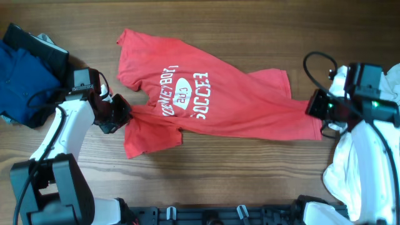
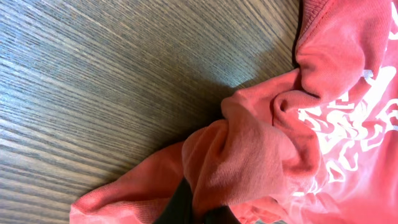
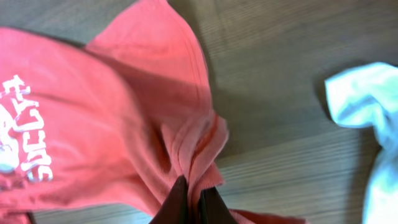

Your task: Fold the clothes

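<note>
Your red shirt (image 1: 206, 103) lies wrinkled and print-up across the middle of the table (image 1: 250, 181). Your left gripper (image 1: 124, 114) is pinched tight on a bunched wad at its left side, and your right gripper (image 1: 311, 107) is pinched on its right edge. A blue garment (image 1: 22, 75) is heaped far left and a white cloth (image 1: 340, 169) sits near right, both clear of the shirt.

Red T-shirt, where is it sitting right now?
Overhead view: the red T-shirt lies centrally on the table, gripped at opposite ends by the left claw and the right claw.
</note>
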